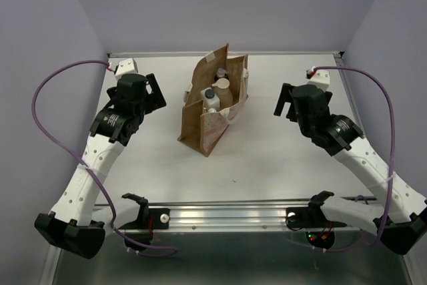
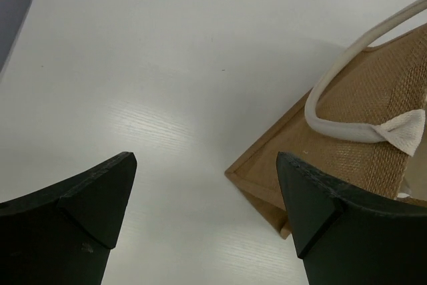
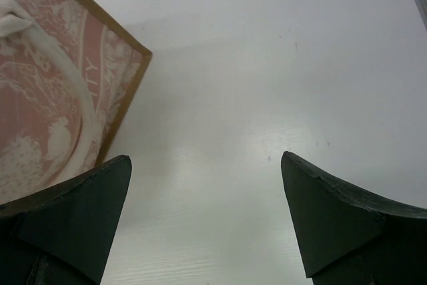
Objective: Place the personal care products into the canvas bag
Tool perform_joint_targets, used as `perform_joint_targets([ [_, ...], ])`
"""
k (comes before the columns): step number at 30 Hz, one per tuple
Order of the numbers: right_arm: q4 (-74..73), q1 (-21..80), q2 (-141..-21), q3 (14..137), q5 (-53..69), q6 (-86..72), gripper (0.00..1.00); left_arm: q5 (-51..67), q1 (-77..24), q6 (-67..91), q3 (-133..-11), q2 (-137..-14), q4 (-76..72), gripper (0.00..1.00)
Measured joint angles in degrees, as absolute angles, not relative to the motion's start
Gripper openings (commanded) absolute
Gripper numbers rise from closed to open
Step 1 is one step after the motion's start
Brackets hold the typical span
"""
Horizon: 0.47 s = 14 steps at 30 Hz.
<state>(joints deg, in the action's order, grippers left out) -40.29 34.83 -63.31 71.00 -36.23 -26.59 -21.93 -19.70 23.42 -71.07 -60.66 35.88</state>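
At table (image 1: 280,158) centre: canvas bag (image 1: 210,121), upright, bottles (image 1: 211,100) inside. At nine o'clock, left gripper (image 1: 156,91); at three, right gripper (image 1: 283,103). Both spread wide, empty, apart from bag. Purple cables (image 1: 39,95) outside.

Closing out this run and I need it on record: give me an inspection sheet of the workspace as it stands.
Surface: white table, bare around the bag.
Job's things: canvas bag standing mid-table, mouth open; bottles show inside it, count unclear; none seen on the table.
Clutter: nothing seen.
Grippers: left gripper and right gripper open, empty, one on either side of the bag and apart from it.
Cables: purple cables loop off each arm, away from the bag.
Surroundings: metal rail along the near edge; plain walls.
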Motion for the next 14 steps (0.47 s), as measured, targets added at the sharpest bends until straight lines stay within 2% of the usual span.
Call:
perform_joint_targets([
  [4,-41.32,34.83,-57.47,64.77,-37.76,-29.12,1.0,-20.71,-19.05,23.73,-70.26,-60.53,35.14,0.99],
  [14,-41.82,34.83,-56.05,63.99,-38.06,-31.83,1.0,-19.4,-18.46,23.94,-69.95,-60.12,32.27,0.99],
])
